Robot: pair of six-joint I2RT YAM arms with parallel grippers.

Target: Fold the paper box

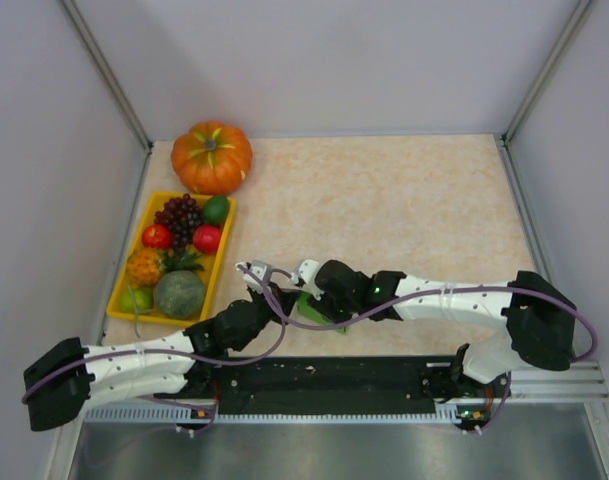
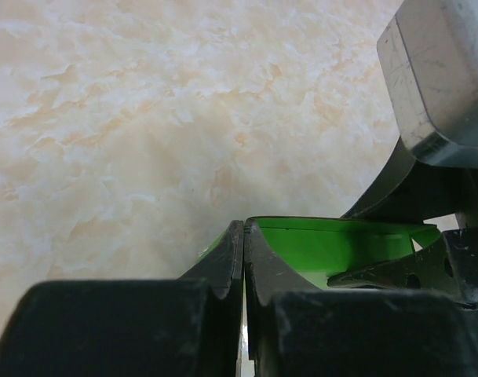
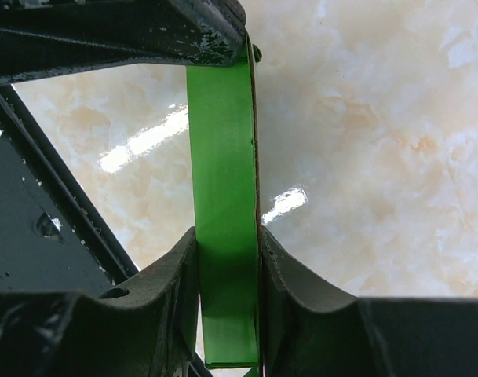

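The paper box (image 1: 312,308) is bright green card, held just above the table near the front middle, mostly hidden by both grippers. My left gripper (image 1: 269,295) reaches it from the lower left. In the left wrist view the left gripper (image 2: 245,224) is shut with the thin edge of the paper box (image 2: 341,243) pinched at its tips, and green shows on both sides. My right gripper (image 1: 309,295) comes in from the right. In the right wrist view the right gripper (image 3: 228,232) is shut on an upright folded strip of the paper box (image 3: 223,141).
An orange pumpkin (image 1: 212,157) sits at the back left. In front of it is a yellow tray (image 1: 124,290) holding grapes, a lime, red fruits and a melon. Grey walls enclose the table, and a black rail (image 1: 324,375) runs along the front edge.
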